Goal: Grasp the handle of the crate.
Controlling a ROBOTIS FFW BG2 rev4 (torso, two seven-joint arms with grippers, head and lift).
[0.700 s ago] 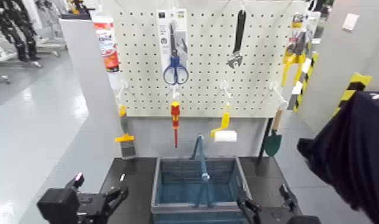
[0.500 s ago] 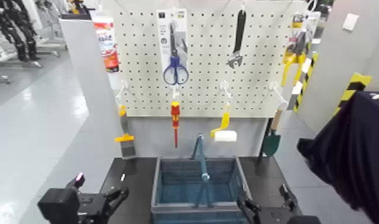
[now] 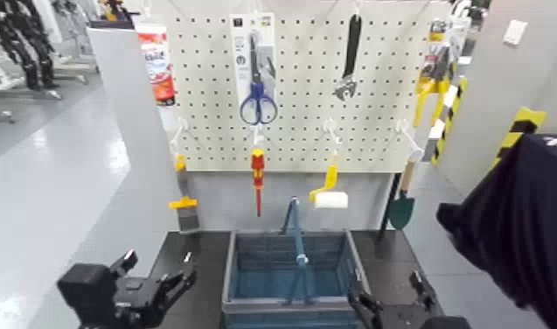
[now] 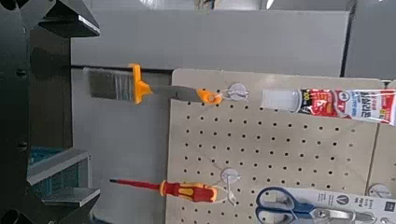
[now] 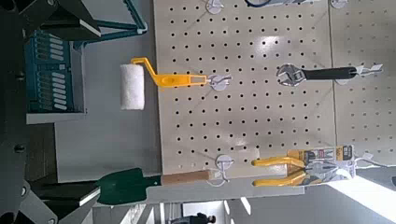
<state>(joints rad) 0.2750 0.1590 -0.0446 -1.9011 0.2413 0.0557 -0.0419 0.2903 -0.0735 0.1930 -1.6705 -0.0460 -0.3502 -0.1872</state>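
The blue slatted crate (image 3: 247, 262) with a grey rim stands on the dark table below the pegboard. Its thin blue handle (image 3: 292, 223) stands upright over the middle, with a lighter blue knob (image 3: 301, 260) at mid-length. My left gripper (image 3: 184, 278) is open and empty, low at the crate's left, apart from it. My right gripper (image 3: 388, 299) is open and empty at the crate's front right corner. The right wrist view shows the crate (image 5: 51, 70) and the handle (image 5: 121, 28). The left wrist view shows a crate corner (image 4: 56, 173).
A pegboard (image 3: 303, 131) behind the crate holds scissors (image 3: 258, 96), a red-and-yellow screwdriver (image 3: 257, 175), a wrench (image 3: 350, 57), a paint roller (image 3: 330, 194), a brush (image 3: 184, 206), a trowel (image 3: 402, 206) and pliers (image 3: 435, 79). A person's dark clothing (image 3: 518, 227) stands at the right.
My left arm has rolled its wrist and shifted slightly right toward the crate. The right gripper, crate and handle have not moved.
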